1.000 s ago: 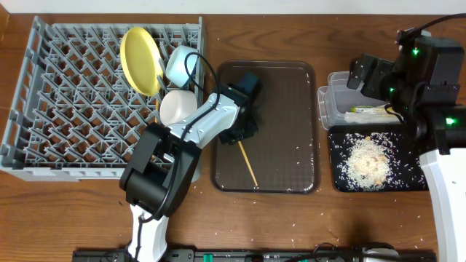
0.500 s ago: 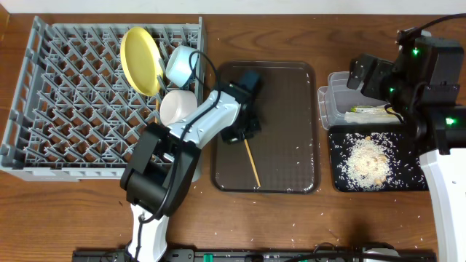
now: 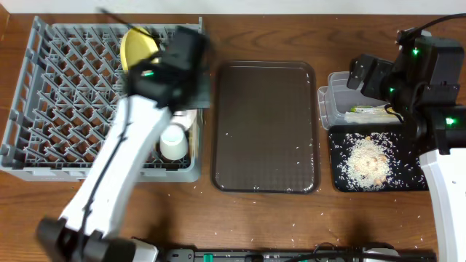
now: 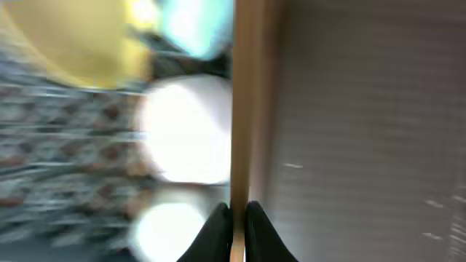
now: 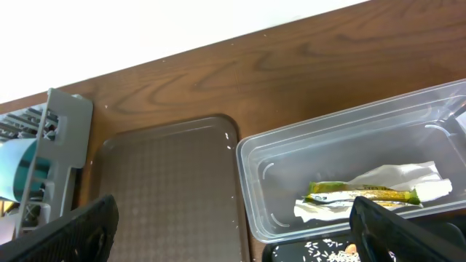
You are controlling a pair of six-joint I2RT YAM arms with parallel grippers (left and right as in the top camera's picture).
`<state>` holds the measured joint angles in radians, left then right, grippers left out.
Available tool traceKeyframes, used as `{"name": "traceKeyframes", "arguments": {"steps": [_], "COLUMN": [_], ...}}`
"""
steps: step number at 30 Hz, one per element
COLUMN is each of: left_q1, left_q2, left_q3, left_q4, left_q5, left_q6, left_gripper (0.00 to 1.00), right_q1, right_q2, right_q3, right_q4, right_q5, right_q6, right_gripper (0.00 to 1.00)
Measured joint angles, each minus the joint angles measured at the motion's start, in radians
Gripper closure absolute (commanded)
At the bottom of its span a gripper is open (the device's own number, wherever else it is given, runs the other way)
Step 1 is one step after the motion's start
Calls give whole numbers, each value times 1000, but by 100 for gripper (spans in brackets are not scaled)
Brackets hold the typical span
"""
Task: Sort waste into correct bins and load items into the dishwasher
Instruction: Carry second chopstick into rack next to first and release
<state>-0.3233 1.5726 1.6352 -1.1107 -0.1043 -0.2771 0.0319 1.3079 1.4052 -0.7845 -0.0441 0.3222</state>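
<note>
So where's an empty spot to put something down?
The brown tray between the rack and the tub is nearly bare. The rack's left half holds no dishes. Its right side is crowded: plate, cup, the left gripper with a chopstick.

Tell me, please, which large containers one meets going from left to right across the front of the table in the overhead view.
grey dish rack → dark brown serving tray → black tray with rice. The clear tub is left out because it overlaps the black tray's span.
</note>
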Motion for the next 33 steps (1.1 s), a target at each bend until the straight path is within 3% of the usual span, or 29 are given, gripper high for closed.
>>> {"name": "traceKeyframes", "arguments": {"steps": [6,13,25,26,28,29,33], "left_q1": [154,282,275,272,267,266,266], "left_q2": [-5,96,238,238,238,238,238], "left_q3": [-7,-45,-54,-54,-54,-54,-54], "left_q4": [-3,40,47,49,54,55,56], "left_q5": [-104,-139,-142,-142,-143,-143,-143], "left_q6": [168,264,309,309,322,319,323], "left_gripper": [93,93,92,87,63,58,51], "right_q1": [0,0,0,0,0,0,0], "right_q2": [0,0,0,0,0,0,0], "right_q3": [0,0,0,0,0,0,0], "right_q4": [0,0,0,0,0,0,0], "right_q5": [0,0,0,0,0,0,0], "right_q6": [0,0,0,0,0,0,0], "right_gripper": [1,1,1,1,1,1,1]}}
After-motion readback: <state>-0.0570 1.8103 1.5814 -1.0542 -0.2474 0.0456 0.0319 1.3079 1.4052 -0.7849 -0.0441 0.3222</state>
